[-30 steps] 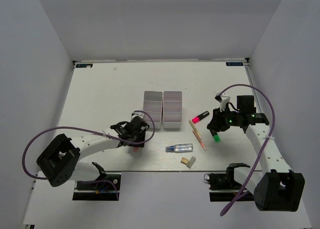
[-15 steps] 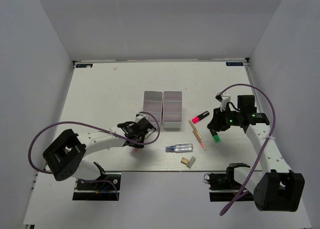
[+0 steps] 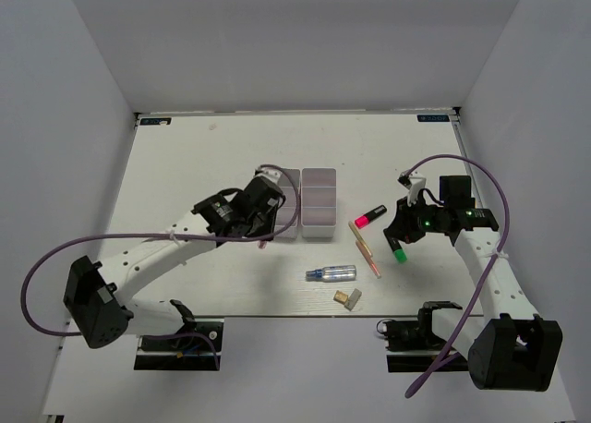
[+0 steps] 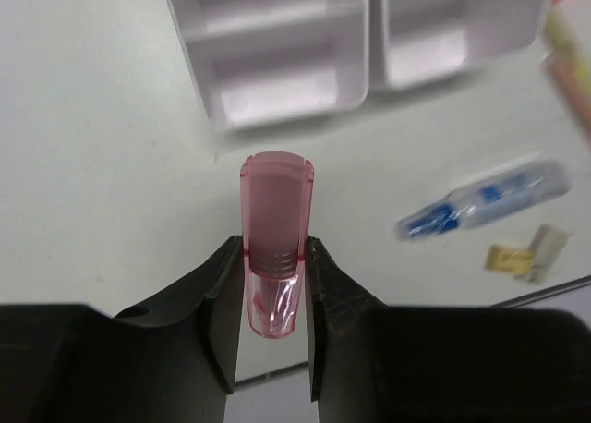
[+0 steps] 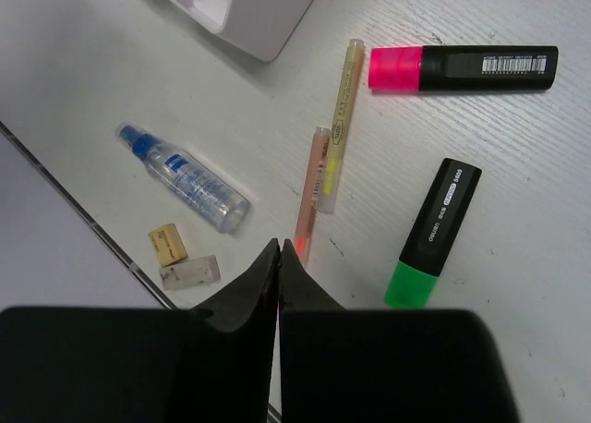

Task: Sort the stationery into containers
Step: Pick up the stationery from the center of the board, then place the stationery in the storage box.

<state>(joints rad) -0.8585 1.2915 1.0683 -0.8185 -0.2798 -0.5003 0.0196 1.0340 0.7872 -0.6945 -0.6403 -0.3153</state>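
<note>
A pink capsule (image 4: 277, 187) is clamped in the left gripper (image 4: 275, 261) and is held just off the near edge of the trays (image 4: 277, 116). The right gripper (image 5: 279, 257) is found closed on nothing, well to the right of the trays, near the end of the orange pen (image 5: 309, 187), with the green-capped marker (image 5: 432, 234) lying just beside it.

The black fingers (image 5: 242, 298) are pressed together over the white tabletop (image 5: 111, 63). Just past their tips lie an orange pen (image 5: 309, 197) and a yellow pen (image 5: 342, 109), side by side. Nearby are a green-capped marker (image 5: 432, 234), a pink-capped marker (image 5: 462, 67), a little spray bottle (image 5: 185, 178), two small blocks (image 5: 168, 243) and a tray corner (image 5: 254, 7).
</note>
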